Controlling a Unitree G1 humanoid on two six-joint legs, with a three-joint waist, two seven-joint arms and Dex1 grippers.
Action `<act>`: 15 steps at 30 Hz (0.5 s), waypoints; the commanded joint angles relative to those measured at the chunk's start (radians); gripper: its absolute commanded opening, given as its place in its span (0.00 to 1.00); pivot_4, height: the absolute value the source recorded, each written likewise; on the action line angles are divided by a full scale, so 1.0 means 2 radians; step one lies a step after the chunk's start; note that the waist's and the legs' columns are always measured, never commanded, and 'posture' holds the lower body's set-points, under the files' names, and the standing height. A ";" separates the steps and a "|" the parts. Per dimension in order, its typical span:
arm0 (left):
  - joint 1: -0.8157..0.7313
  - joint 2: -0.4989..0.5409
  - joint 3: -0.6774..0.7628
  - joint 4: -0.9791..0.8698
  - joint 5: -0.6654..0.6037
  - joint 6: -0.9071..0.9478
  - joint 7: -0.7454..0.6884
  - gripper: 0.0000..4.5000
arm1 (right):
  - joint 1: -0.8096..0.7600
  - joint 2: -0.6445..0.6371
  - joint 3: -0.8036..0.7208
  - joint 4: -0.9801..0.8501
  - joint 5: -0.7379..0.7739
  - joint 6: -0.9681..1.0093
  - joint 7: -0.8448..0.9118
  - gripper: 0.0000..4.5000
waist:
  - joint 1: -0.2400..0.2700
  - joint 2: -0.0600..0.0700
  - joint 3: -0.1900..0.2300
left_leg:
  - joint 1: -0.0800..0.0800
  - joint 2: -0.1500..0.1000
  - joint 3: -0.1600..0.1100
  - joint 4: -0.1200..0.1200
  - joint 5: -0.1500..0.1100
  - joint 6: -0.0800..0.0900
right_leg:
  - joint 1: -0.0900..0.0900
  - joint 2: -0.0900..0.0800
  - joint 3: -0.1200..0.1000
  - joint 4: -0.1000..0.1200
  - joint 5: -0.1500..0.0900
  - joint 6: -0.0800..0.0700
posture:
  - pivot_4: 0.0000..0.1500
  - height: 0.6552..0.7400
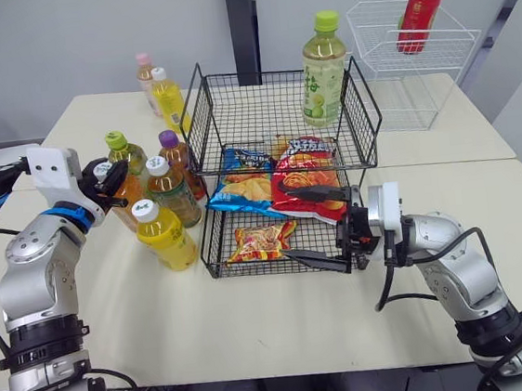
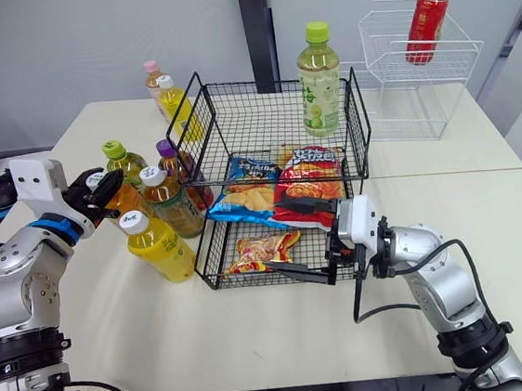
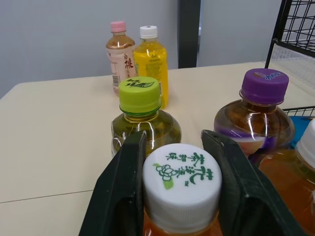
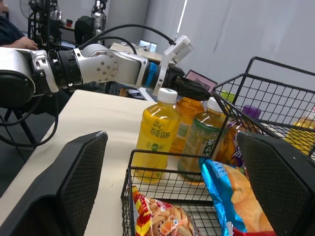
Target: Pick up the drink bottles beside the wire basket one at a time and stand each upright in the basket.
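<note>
Table (image 1: pixel 256 327): left jaws clamp cap of white-capped bottle (image 3: pixel 181 184); right jaws wide open, empty.

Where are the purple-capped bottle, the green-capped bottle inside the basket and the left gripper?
purple-capped bottle (image 3: pixel 253 120): left wrist view, on its shoulder.
green-capped bottle (image 1: pixel 323 75): left eye view, on its label.
left gripper (image 3: pixel 176 147): left wrist view, midway between fingertips, over the white-capped bottle (image 3: pixel 182 182).

Bottles (image 1: pixel 165 234) stand left of the wire basket (image 1: pixel 262 111) — one bottle (image 1: pixel 323 72) on top tier, snacks (image 1: pixel 308 177) below.
</note>
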 commanded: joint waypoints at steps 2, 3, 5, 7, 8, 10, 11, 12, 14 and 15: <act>-0.003 0.003 0.007 -0.008 0.002 -0.009 0.000 0.30 | -0.009 0.000 -0.007 -0.020 0.008 0.002 -0.005 1.00 | 0.000 0.000 0.000 | 0.000 0.000 0.000 0.000 0.000 0.000 | 0.000 0.000 0.000 0.000 0.000 0.000 | 1.00 1.00; -0.001 0.004 0.009 -0.010 0.001 -0.008 -0.001 0.30 | -0.010 0.000 -0.007 -0.020 0.009 0.003 -0.005 1.00 | 0.000 0.000 0.000 | 0.000 0.000 0.000 0.000 0.000 0.000 | 0.000 0.000 0.000 0.000 0.000 0.000 | 1.00 1.00; 0.005 0.006 0.014 -0.019 -0.003 -0.004 -0.001 0.30 | -0.010 0.000 -0.007 -0.021 0.009 0.005 -0.005 1.00 | 0.000 0.000 0.000 | 0.000 0.000 0.000 0.000 0.000 0.000 | 0.000 0.000 0.000 0.000 0.000 0.000 | 1.00 1.00; 0.013 0.010 0.024 -0.033 -0.012 0.003 -0.002 0.30 | -0.010 0.001 -0.007 -0.021 0.009 0.005 -0.006 1.00 | -0.001 0.000 0.000 | 0.000 0.000 0.000 0.000 0.000 0.000 | 0.000 0.000 0.000 0.000 0.000 0.000 | 1.00 1.00; 0.016 0.014 0.030 -0.044 -0.020 0.010 -0.006 0.30 | -0.009 0.001 -0.007 -0.021 0.009 0.004 -0.006 1.00 | -0.001 0.000 0.000 | 0.000 0.000 0.000 0.000 0.000 0.000 | 0.000 0.000 0.000 0.000 0.000 0.000 | 1.00 1.00; 0.023 0.025 0.044 -0.067 -0.035 0.025 -0.013 0.30 | -0.008 0.001 -0.007 -0.021 0.008 0.003 -0.006 1.00 | -0.002 0.000 0.000 | 0.000 0.000 0.000 0.000 0.000 0.000 | 0.000 0.000 0.000 0.000 0.000 0.000 | 1.00 1.00; 0.025 0.036 0.054 -0.080 -0.046 0.037 -0.020 0.30 | -0.008 0.001 -0.007 -0.021 0.008 0.003 -0.007 1.00 | -0.002 0.000 0.000 | 0.000 0.000 0.000 0.000 0.000 0.000 | 0.000 0.000 0.000 0.000 0.000 0.000 | 1.00 1.00; 0.028 0.055 0.070 -0.100 -0.064 0.057 -0.031 0.30 | -0.008 0.002 -0.009 -0.021 0.009 0.002 -0.008 1.00 | -0.002 0.000 0.000 | 0.000 0.000 0.000 0.000 0.000 0.000 | 0.000 0.000 0.000 0.000 0.000 0.000 | 1.00 1.00; 0.032 0.086 0.094 -0.126 -0.091 0.089 -0.049 0.30 | -0.007 0.002 -0.013 -0.022 0.012 0.003 -0.010 1.00 | -0.003 -0.002 0.001 | -0.002 0.000 0.000 0.000 0.000 0.000 | -0.002 0.000 0.000 0.000 0.000 0.000 | 1.00 1.00; 0.034 0.098 0.102 -0.134 -0.100 0.101 -0.056 0.30 | -0.006 0.002 -0.013 -0.023 0.013 0.003 -0.011 1.00 | -0.003 -0.002 0.001 | -0.003 0.000 0.000 0.000 0.000 0.000 | -0.002 0.000 -0.001 0.000 0.000 0.000 | 1.00 1.00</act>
